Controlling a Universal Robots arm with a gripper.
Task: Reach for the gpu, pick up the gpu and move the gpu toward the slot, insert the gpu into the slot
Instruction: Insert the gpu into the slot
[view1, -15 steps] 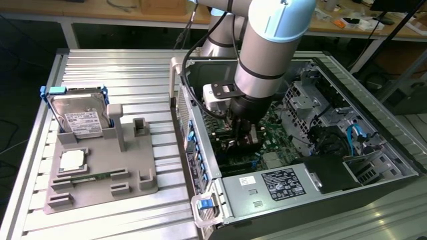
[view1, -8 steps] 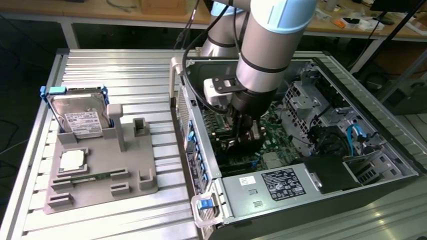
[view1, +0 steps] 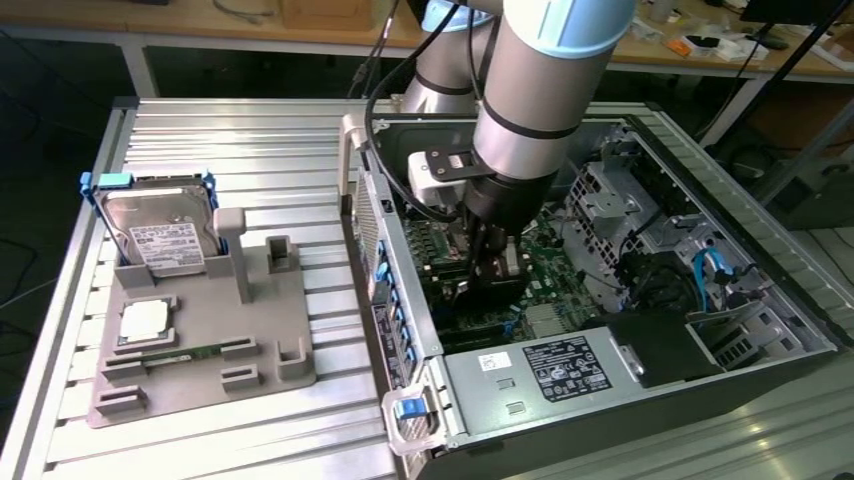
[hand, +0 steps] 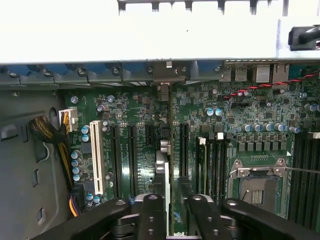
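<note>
Closest to the wrist camera is the gripper (hand: 175, 202), set astride the upper edge of the gpu (hand: 168, 165). Whether it is clamped on the card or merely around it, I cannot tell. The card is seen edge-on as a thin line standing upright on the green motherboard (hand: 145, 107), between two of the long black slots (hand: 131, 160). One end reaches the rear wall of the computer case (view1: 747, 300). The slot meant for the card is hidden under it, so whether it is seated cannot be judged.

Flanking the card are a white connector (hand: 96, 157) on one side and the metal-framed CPU socket (hand: 260, 182) well off on the other.

In the exterior view the gripper (view1: 497, 275) is deep inside the open case. At about nine o'clock from it, outside the case, a grey fixture (view1: 200, 340) holds the hard drive (view1: 160, 240) and a square CPU chip (view1: 144, 320).

The main risk, as I judge it, is skew. If the card leans or sits slightly off the slot's line, pressing down could jam its edge or flex the board. Its bracket end might also catch on the rear wall, and a loose hold would let the card pivot.
</note>
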